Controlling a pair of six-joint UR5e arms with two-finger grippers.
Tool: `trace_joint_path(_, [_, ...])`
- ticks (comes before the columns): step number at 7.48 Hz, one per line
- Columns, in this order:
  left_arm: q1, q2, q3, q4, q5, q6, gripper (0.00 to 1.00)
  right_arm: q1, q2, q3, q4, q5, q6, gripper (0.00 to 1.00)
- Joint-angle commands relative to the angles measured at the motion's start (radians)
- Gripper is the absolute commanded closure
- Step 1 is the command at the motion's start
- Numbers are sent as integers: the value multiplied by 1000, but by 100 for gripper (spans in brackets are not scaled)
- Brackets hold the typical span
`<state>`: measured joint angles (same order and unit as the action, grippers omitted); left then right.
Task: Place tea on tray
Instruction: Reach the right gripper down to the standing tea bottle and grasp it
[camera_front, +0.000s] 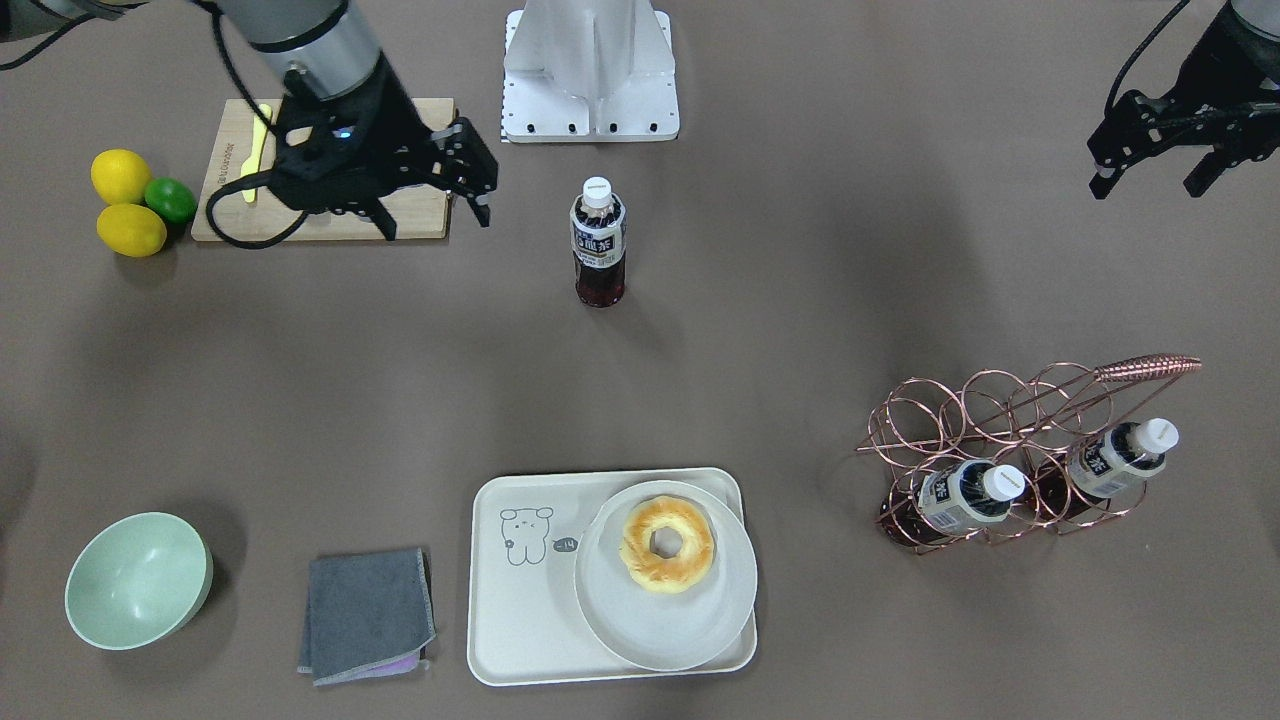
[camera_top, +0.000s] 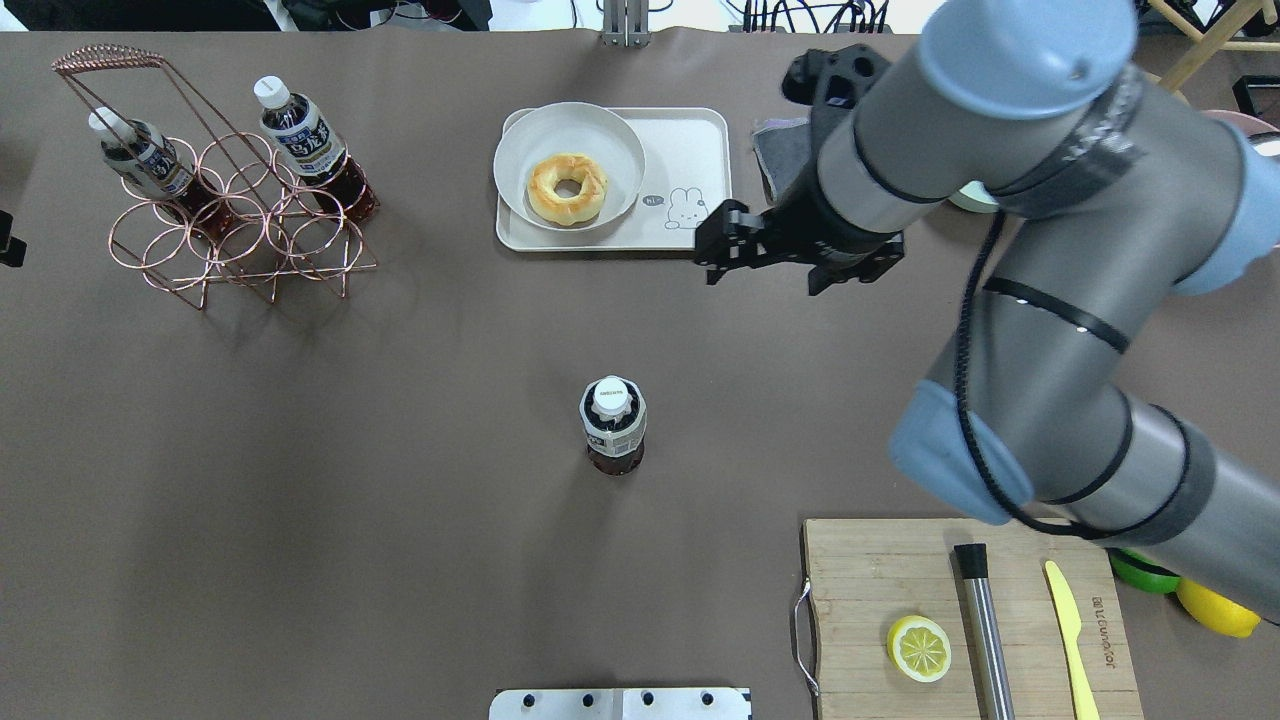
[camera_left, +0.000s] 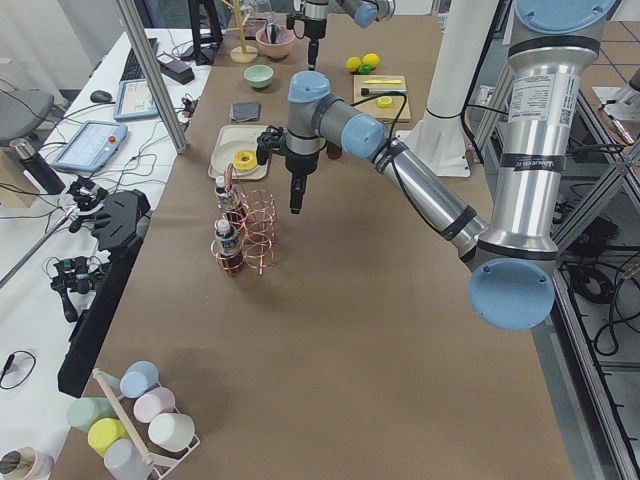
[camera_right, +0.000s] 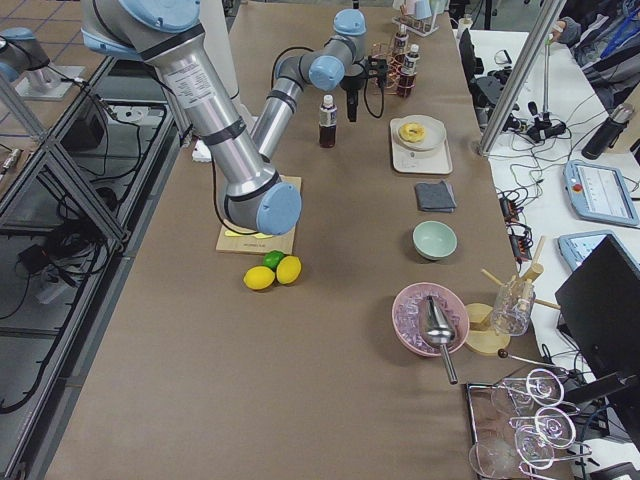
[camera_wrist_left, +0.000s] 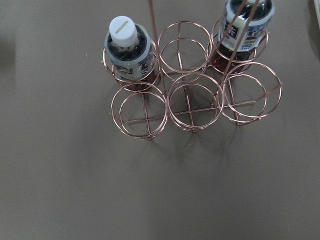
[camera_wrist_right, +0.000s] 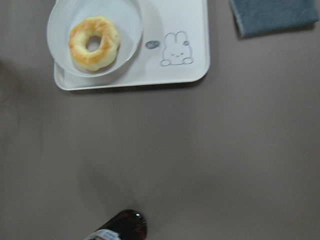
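- The tea is pictured upright on the bare table at mid-table, white cap up, with nothing touching it.
- The tray is seen well apart from the tea, at the table's far edge from the robot.
- Half of the tray is taken up by a round plate with a donut on it. The half with the cartoon drawing is left bare.
- The right gripper is shown raised above the table, its fingers spread wide and nothing held between them.
- In the right wrist view, the tray is framed at the top and only the bottom of the tea is caught at the lower edge.
- The left gripper is likewise seen with its fingers parted and nothing in its grasp, above a copper wire rack.
- Two more bottles are held in the rack's rings.
- A folded grey cloth is laid just beside the tray.
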<state>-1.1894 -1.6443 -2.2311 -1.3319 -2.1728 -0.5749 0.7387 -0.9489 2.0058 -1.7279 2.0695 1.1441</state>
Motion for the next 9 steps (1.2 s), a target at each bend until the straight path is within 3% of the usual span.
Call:
trace_joint_path(1, [-65,35,7,-6,-5,25,3,-178,186,-51,-113,-135,121,1])
trace_joint_path(4, [-130,73,-1,-16,-60,40,3,-243,193,-93,-130,-137,129,4])
trace_joint_path(9, [-133,207,-28,-148,-64,26,3,-281,236,-165,-125,-196,148,21])
